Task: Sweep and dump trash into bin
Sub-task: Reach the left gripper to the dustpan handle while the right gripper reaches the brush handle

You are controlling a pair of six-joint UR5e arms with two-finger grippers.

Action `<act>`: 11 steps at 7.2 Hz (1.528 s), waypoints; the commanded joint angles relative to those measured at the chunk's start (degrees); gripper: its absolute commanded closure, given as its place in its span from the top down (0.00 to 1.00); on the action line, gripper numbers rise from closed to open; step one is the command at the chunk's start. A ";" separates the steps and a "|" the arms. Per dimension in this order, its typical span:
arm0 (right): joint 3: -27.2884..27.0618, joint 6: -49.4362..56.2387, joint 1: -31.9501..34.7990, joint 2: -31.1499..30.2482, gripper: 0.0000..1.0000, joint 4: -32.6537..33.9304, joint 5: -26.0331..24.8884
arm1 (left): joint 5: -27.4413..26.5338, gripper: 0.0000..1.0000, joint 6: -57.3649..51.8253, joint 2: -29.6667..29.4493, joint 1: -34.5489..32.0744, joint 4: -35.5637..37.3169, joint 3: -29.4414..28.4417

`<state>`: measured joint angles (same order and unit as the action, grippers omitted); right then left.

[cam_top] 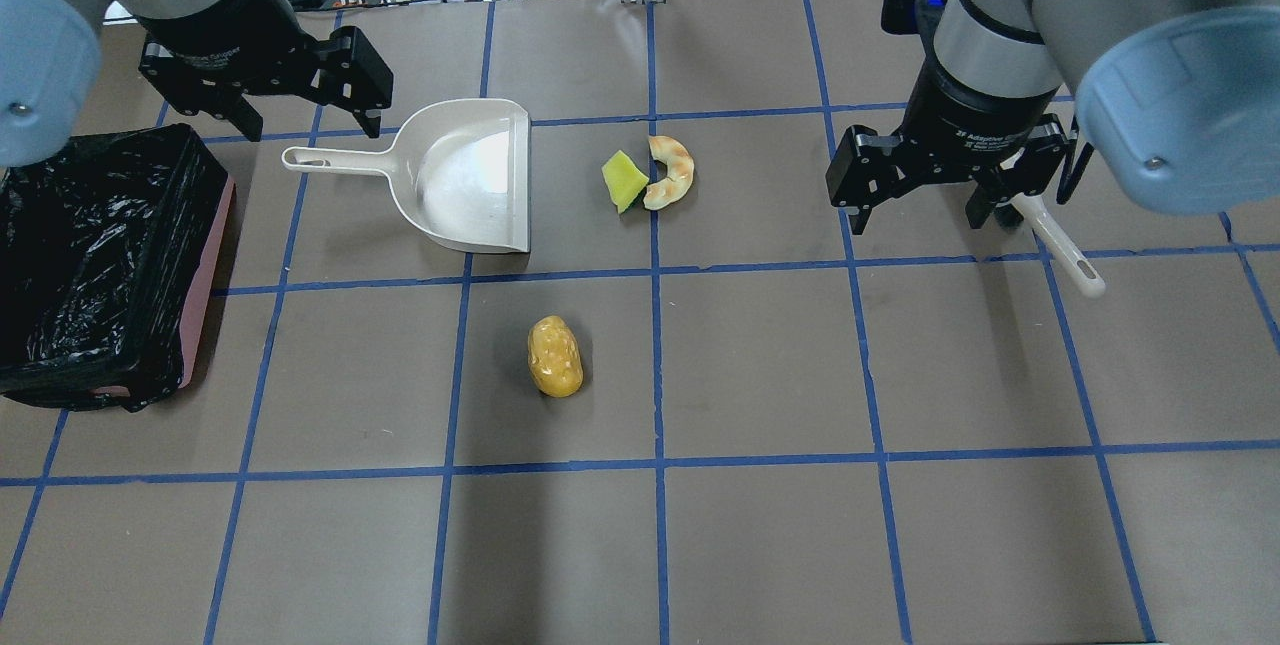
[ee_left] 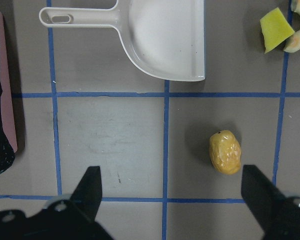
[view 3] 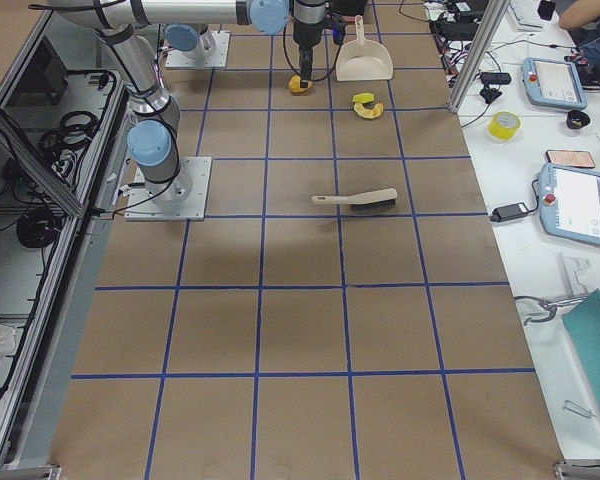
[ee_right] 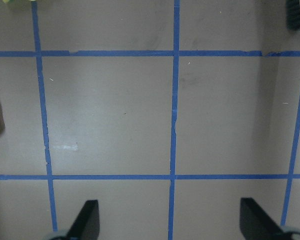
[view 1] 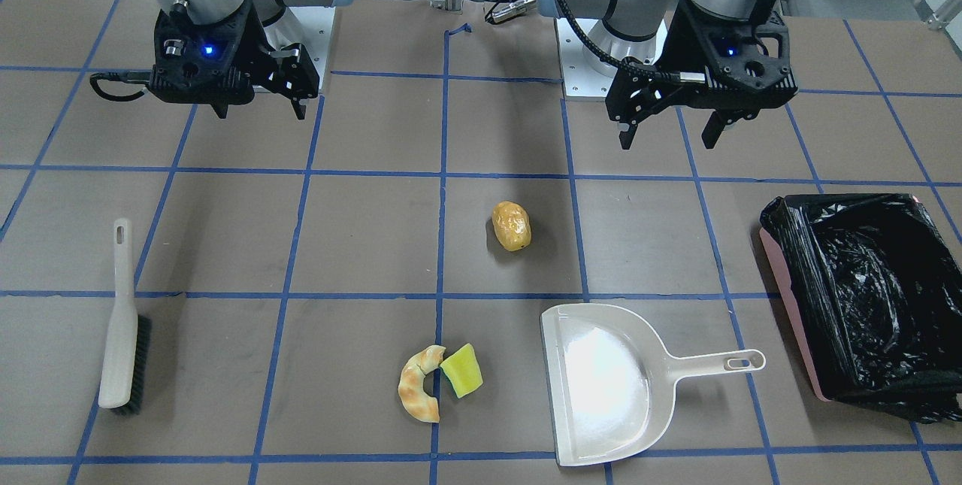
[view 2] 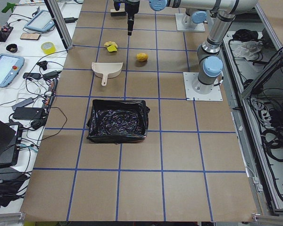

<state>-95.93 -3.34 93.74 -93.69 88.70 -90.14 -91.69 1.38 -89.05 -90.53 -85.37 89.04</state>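
Observation:
The trash lies on the table: a yellow-brown potato-like piece (view 1: 512,225) near the middle, and a tan croissant-like piece (view 1: 418,392) touching a yellow-and-green sponge block (view 1: 461,371). The pink bin (cam_top: 205,265) lined with a black bag stands at the robot's left end. My left gripper (cam_top: 310,125) is open and empty, hovering above bare table between the bin and the potato-like piece. Its wrist view shows the potato-like piece (ee_left: 225,152) ahead. My right gripper (cam_top: 920,220) is open and empty, hovering above bare table to the side of the brush.
A beige dustpan (view 1: 601,383) lies between the sponge block and the bin, its handle toward the bin. A beige brush (view 1: 120,327) lies at the robot's right side, partly hidden under the right gripper in the overhead view. Blue tape grids the brown table.

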 commanded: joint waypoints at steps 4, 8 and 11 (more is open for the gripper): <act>0.04 1.32 -1.00 0.35 1.00 6.21 -0.04 | 0.73 1.00 -15.68 -0.68 2.62 -3.49 0.26; -0.31 25.71 -17.22 4.46 1.00 8.41 0.05 | 0.37 1.00 -41.96 -6.12 13.07 2.23 1.14; -0.48 36.79 -22.54 13.24 1.00 17.69 -1.08 | 0.99 0.91 -61.26 -13.49 14.68 10.91 0.79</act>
<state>-96.34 28.36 72.53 -84.08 101.75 -90.38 -90.79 -51.71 -99.43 -76.16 -77.19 90.12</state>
